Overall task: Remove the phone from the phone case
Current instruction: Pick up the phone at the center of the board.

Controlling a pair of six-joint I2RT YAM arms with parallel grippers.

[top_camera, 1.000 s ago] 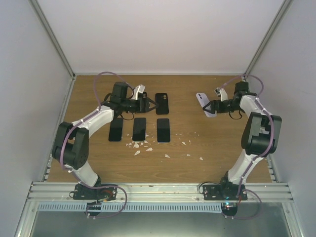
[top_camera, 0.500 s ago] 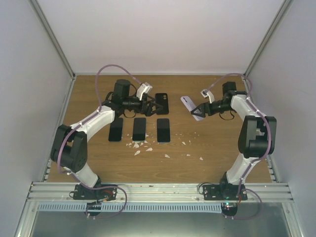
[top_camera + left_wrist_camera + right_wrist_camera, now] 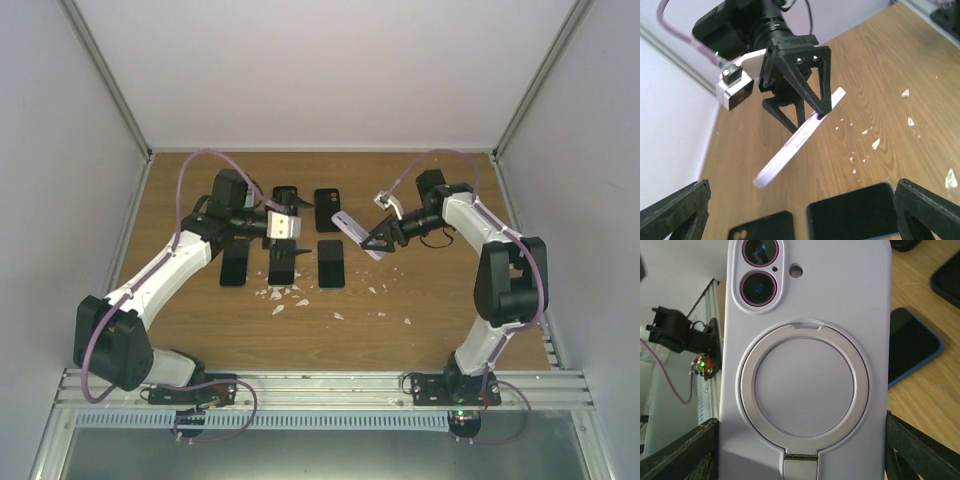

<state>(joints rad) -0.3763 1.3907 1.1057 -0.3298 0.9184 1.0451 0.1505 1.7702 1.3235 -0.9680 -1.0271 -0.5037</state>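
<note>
- The desk (image 3: 430,300) lies beneath both arms.
- The right pincer (image 3: 381,236) clamps one end of the lavender phone case (image 3: 805,340), phone inside, in mid-air above the desk's middle. It is tilted, seemingly to offer its free end.
- The left pincer (image 3: 292,222) gapes wide and empty, facing it, probably ready to grip.
- Dark phones (image 3: 331,263) lie below, apart.

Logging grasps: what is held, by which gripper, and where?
Right gripper holds the lilac cased phone by its edges, opposite the camera end; left gripper empty.
</note>
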